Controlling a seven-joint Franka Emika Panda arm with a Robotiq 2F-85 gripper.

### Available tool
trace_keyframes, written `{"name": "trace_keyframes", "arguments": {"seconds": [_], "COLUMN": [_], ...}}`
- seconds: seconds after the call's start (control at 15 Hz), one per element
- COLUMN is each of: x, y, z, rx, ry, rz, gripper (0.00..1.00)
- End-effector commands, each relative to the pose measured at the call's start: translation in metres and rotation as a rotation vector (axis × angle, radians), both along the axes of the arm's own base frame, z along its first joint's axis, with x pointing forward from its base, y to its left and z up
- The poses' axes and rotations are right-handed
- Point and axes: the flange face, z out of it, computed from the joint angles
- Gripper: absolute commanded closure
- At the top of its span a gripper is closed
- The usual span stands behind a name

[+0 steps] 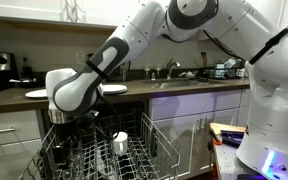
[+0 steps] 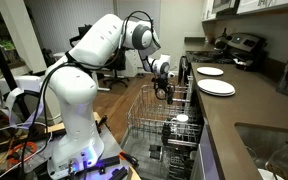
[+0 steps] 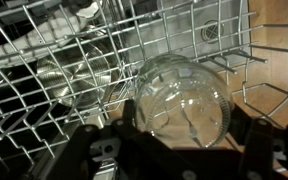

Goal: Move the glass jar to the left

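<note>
The gripper [image 3: 182,128] is grasping the glass jar [image 3: 184,98]: in the wrist view its dark fingers [image 3: 130,122] are pressing the clear wall on both sides. The jar is hanging just over the wires of the dishwasher rack [image 3: 44,60], near the rack's edge. In an exterior view, the white cup [image 2: 181,119] is standing in the same rack [image 2: 144,122], apart from the gripper [image 2: 163,92]. Open wire rows are lying around the jar.

No text, label, brand, number or sign is showing clearly enough to be read in any view.
</note>
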Motion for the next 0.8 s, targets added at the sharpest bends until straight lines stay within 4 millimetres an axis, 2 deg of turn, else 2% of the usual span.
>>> {"name": "trace_keyframes", "arguments": {"seconds": [0.0, 0.53, 0.67, 0.73], "x": [0.0084, 0.0109, 0.0104, 0.0103], "y": [0.0041, 0.0048, 0.0050, 0.0051], "z": [0.0039, 0.0045, 0.0049, 0.0049], "rx": [0.011, 0.004, 0.002, 0.002], "ry": [0.025, 0.038, 0.040, 0.041], "rz": [0.027, 0.029, 0.029, 0.029], "gripper": [0.39, 0.33, 0.18, 0.13]}}
